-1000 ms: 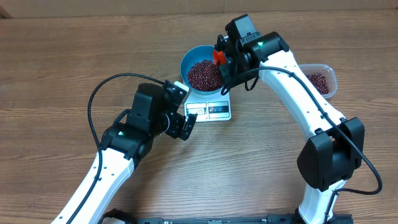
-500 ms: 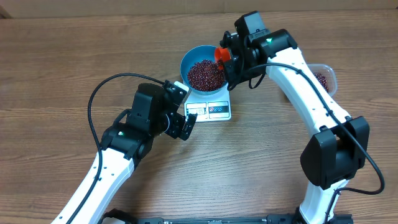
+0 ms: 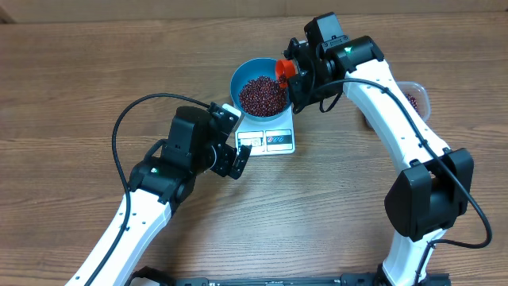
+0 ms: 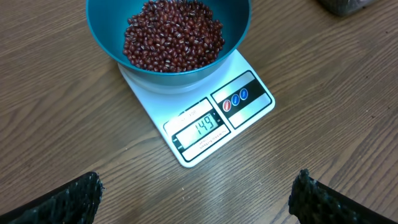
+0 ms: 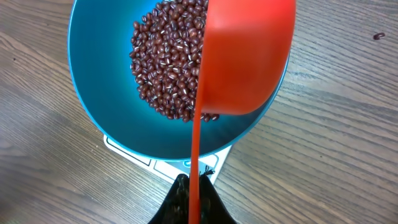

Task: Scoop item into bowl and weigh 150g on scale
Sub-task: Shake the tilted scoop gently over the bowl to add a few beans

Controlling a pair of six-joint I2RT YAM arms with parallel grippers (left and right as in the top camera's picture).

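Note:
The blue bowl (image 3: pixel 236 79) stands on the white scale (image 3: pixel 274 141) and holds a heap of dark red beans (image 3: pixel 260 95). My right gripper (image 3: pixel 297 82) is shut on the thin handle of an orange-red scoop (image 3: pixel 284 69). The scoop hangs tipped over the bowl's right rim. In the right wrist view the scoop (image 5: pixel 245 56) covers part of the beans (image 5: pixel 165 62), with a few beans at its lower lip. My left gripper (image 4: pixel 196 190) is open above bare table in front of the scale (image 4: pixel 249 102), whose display (image 4: pixel 200 127) reads 149.
A clear plastic tub (image 3: pixel 421 99) with more beans sits to the right, mostly hidden behind my right arm. One stray bean (image 5: pixel 378 36) lies on the wood right of the bowl. My left arm's black cable (image 3: pixel 119 131) loops over the table at the left.
My right arm has barely moved, keeping the scoop at the bowl's right rim. The left arm has not moved.

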